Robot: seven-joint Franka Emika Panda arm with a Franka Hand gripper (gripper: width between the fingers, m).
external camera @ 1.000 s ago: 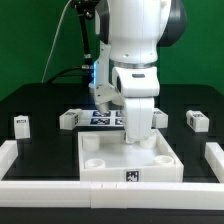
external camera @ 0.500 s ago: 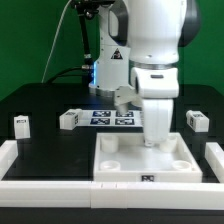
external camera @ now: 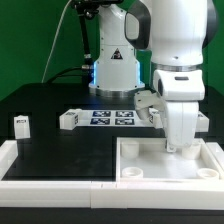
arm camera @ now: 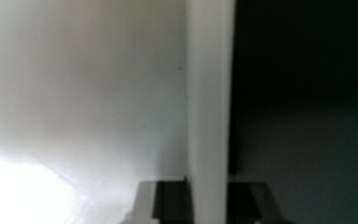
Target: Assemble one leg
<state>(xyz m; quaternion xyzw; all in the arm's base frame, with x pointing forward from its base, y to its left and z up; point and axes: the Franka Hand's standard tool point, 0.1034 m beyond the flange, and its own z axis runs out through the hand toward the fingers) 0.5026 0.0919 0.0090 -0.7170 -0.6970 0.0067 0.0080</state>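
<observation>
My gripper point(external camera: 178, 147) is shut on the far wall of the large flat white panel point(external camera: 146, 166), which lies at the front on the exterior view's right. In the wrist view the panel's wall point(arm camera: 208, 100) runs between my two dark fingers point(arm camera: 167, 203). One leg point(external camera: 20, 124), a small white block with a tag, stands at the far left. A second leg point(external camera: 68, 119) stands by the marker board point(external camera: 108, 117). The arm hides the table's far right.
A white rail point(external camera: 50, 187) runs along the table's front, with a side rail running back at the left point(external camera: 6, 151). The robot's base point(external camera: 115, 70) stands behind the marker board. The panel's right edge lies close to the right rail point(external camera: 216, 152).
My gripper and the white panel have slid together toward the exterior view's right, from the front middle to the front right. The two legs at the left have not moved.
</observation>
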